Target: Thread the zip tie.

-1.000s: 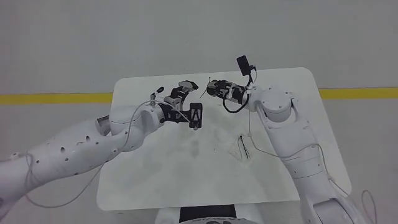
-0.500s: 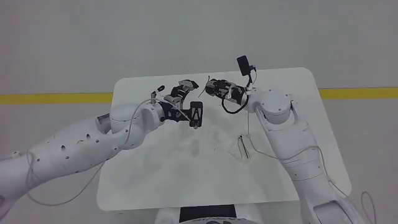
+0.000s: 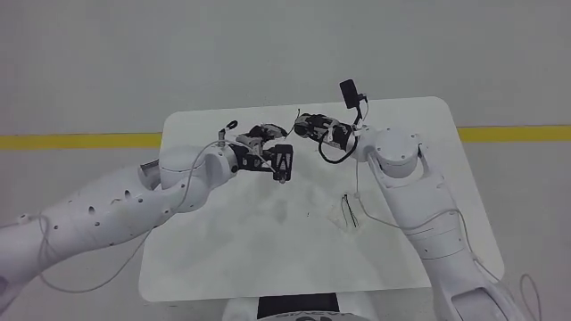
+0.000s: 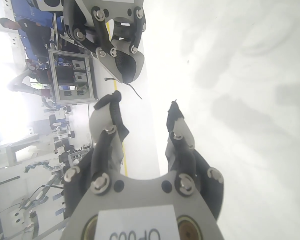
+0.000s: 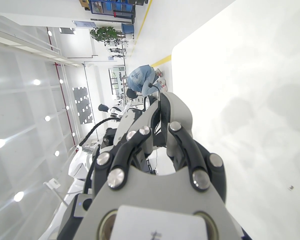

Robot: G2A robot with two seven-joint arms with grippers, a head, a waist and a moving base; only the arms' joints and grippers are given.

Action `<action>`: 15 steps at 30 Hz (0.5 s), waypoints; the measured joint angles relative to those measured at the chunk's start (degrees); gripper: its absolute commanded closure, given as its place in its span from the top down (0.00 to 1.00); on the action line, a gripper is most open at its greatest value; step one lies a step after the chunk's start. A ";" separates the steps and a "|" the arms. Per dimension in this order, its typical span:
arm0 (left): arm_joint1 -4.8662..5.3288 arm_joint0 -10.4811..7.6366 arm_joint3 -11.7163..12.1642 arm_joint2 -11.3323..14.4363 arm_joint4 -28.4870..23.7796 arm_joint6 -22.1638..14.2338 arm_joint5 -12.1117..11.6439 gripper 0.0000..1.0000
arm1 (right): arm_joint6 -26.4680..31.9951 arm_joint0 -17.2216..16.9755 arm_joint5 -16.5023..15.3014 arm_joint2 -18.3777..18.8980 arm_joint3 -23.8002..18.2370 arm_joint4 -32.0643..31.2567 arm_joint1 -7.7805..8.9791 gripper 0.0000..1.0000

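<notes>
Although the two grippers face each other closely above the table (image 3: 401,250), we judge the threading itself not yet begun. The right gripper (image 4: 126,79) is pinched tight on the zip tie (image 4: 134,90), a thin dark strand whose short free end pokes out past that gripper's fingertips. Just beside the right gripper, opposite its tips, hangs the left gripper (image 4: 143,104). Its jaws stand apart with nothing between them, and the strand's tip lies close to their opening without touching either side. We see no loop in the strand, and we cannot make out where its head is, since it is too fine to follow behind the right gripper.

So far, as we read it, one tie is lifted off the surface and held up for the other arm. What remains is most of the job: the left gripper has to take hold of the free end, the tail must be guided into the head, and then it must be drawn through. Well apart from the right gripper, towards the robot, a few spare ties (image 3: 349,209) lie on the table.
</notes>
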 measured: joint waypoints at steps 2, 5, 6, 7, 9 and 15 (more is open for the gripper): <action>-0.03 0.02 -0.28 0.00 0.00 -0.13 0.00 0.21 | 0.17 0.07 0.00 -0.27 -0.07 0.12 0.07 0.00; -0.13 -0.04 -0.56 0.00 0.00 -0.19 -0.15 0.21 | 0.32 0.20 0.00 -0.61 0.01 0.41 0.17 0.00; -0.17 -0.06 -0.60 0.00 0.00 -0.21 -0.20 0.20 | 0.32 0.26 0.00 -0.72 0.10 0.48 0.19 0.00; -0.23 -0.07 -0.62 0.00 0.00 -0.22 -0.26 0.20 | 0.30 0.37 0.00 -0.88 0.26 0.59 0.21 0.00; -0.32 -0.10 -0.60 0.00 0.00 -0.22 -0.42 0.20 | 0.18 0.58 0.00 -1.12 0.59 0.77 0.23 0.00; -0.48 -0.15 -0.27 0.00 0.00 -0.28 -0.49 0.17 | -0.18 1.16 0.00 -1.79 1.24 1.31 0.34 0.00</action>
